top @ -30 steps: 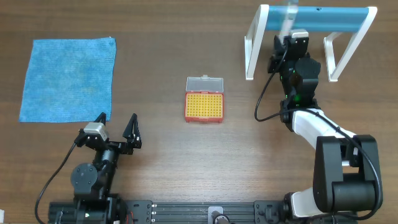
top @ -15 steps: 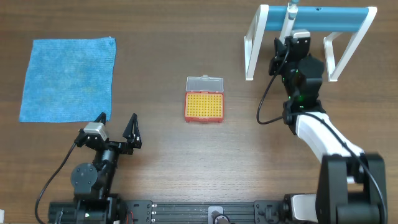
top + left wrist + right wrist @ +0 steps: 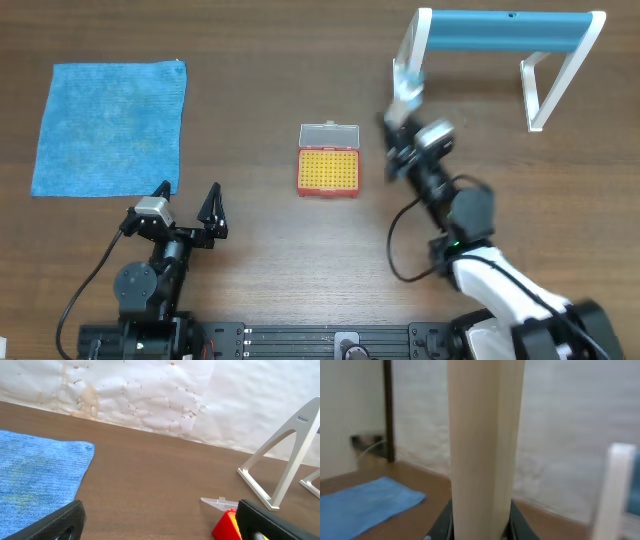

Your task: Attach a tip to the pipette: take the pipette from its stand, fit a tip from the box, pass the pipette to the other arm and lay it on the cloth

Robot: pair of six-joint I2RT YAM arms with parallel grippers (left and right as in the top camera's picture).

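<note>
I've got the pipette point(image 3: 485, 435) off the stand point(image 3: 505, 30), right gripper point(image 3: 405, 138) clamped on it. The tip box point(image 3: 328, 170), handoff to the wide-open left gripper point(image 3: 188, 195) and cloth point(image 3: 108, 128) are left to do.

Brown wood-grain bench point(image 3: 260, 240). Carries a blue cloth point(image 3: 108, 128), spread flat at the far left. Holds near the middle a red tip box point(image 3: 328, 172) of yellow tips, clear lid folded back. Bears at the far right a stand point(image 3: 500, 32), white legs under a blue crossbar, well apart from the box.
</note>
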